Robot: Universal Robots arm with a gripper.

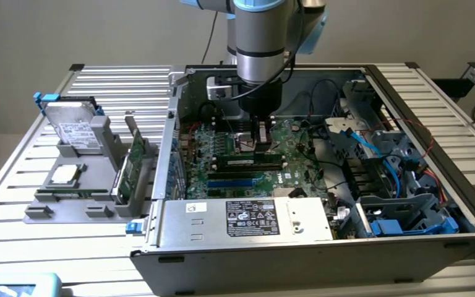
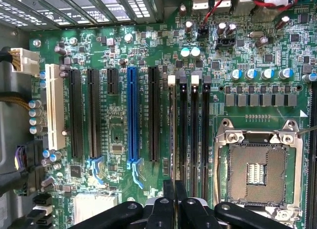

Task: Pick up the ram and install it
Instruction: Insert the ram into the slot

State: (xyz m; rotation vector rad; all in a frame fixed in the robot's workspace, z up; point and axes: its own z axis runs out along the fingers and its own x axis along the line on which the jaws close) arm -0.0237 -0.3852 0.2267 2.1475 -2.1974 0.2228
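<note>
Black two-finger gripper (image 2: 174, 184) down inside open grey metal computer case (image 1: 320, 266), fingers pressed together, tips just above long narrow green ram stick (image 1: 252, 162), which stands upright in a memory slot of green motherboard (image 2: 116, 125).

green motherboard (image 2: 119, 135), one blue slot (image 2: 132, 115), white slot (image 2: 55, 107), black gripper (image 2: 174, 184)

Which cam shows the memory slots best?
Wrist view: the memory slots sit face-on, four parallel black channels, each distinct. The exterior view shows them as thin dark strips on the motherboard, seen obliquely.
</note>
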